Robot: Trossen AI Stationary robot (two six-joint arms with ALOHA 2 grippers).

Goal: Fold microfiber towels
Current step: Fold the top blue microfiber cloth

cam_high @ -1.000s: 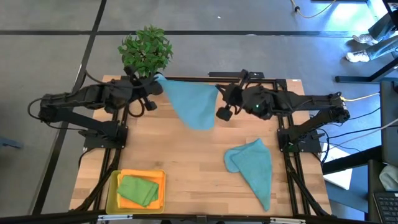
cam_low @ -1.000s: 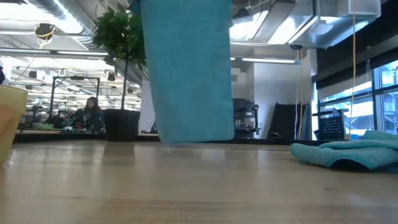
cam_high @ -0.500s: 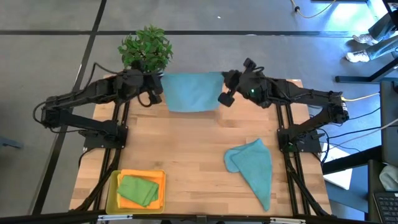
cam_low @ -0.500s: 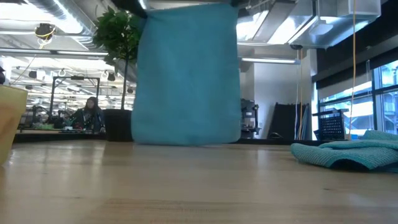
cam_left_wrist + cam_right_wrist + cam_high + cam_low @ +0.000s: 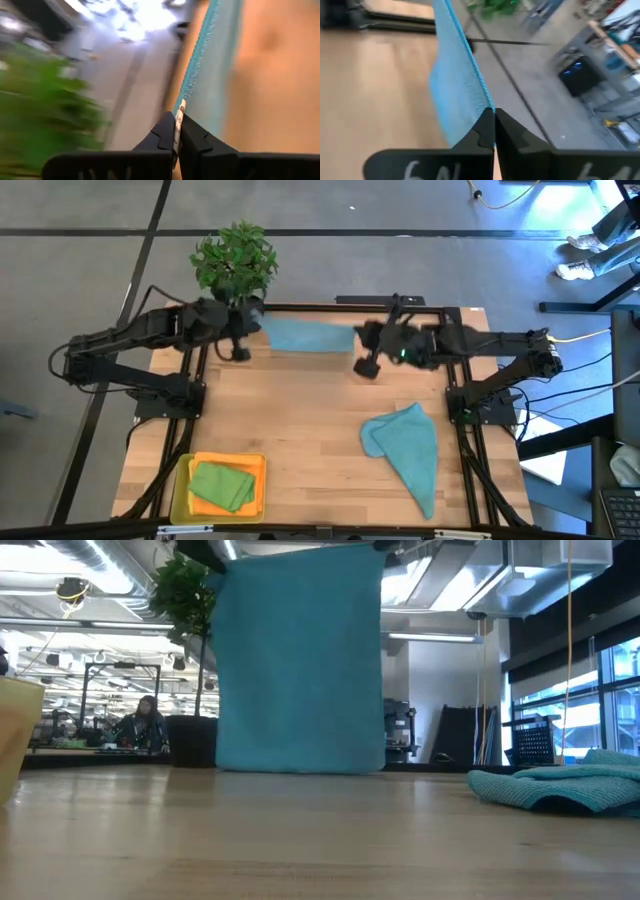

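Observation:
A teal-blue towel [image 5: 305,337] hangs as a flat sheet over the far part of the table, stretched between my two grippers. In the low view the sheet [image 5: 300,660] reaches down to about table level; whether its lower edge touches the wood I cannot tell. My left gripper [image 5: 258,327] is shut on its upper left corner. My right gripper [image 5: 357,340] is shut on its upper right corner. A second teal-blue towel [image 5: 405,450] lies crumpled on the table's right side. A folded green towel [image 5: 222,485] rests in the yellow tray [image 5: 182,480]. My left gripper pinches the towel's upper corner [image 5: 180,111], where a white tag sits, between its two shut fingers [image 5: 165,135]. The top edge [image 5: 197,55] runs straight away from the fingers, and the cloth hangs below it. My right gripper pinches the other upper corner [image 5: 489,106] between its two shut fingers [image 5: 507,131]. From them the top edge [image 5: 457,42] runs straight toward the left arm. The sheet hangs flat below that edge.
A potted plant [image 5: 235,260] stands at the table's far left corner, close behind my left gripper. The yellow tray sits at the near left corner. Bare wood lies in the table's middle [image 5: 290,420]. A person [image 5: 145,720] sits far off in the room.
The hanging towel has spread from a narrower, slanting drape into a wide flat sheet with a level, straight top edge. My right gripper swung toward the far edge, then came back toward the near edge and down. My left gripper shifted slightly right and down.

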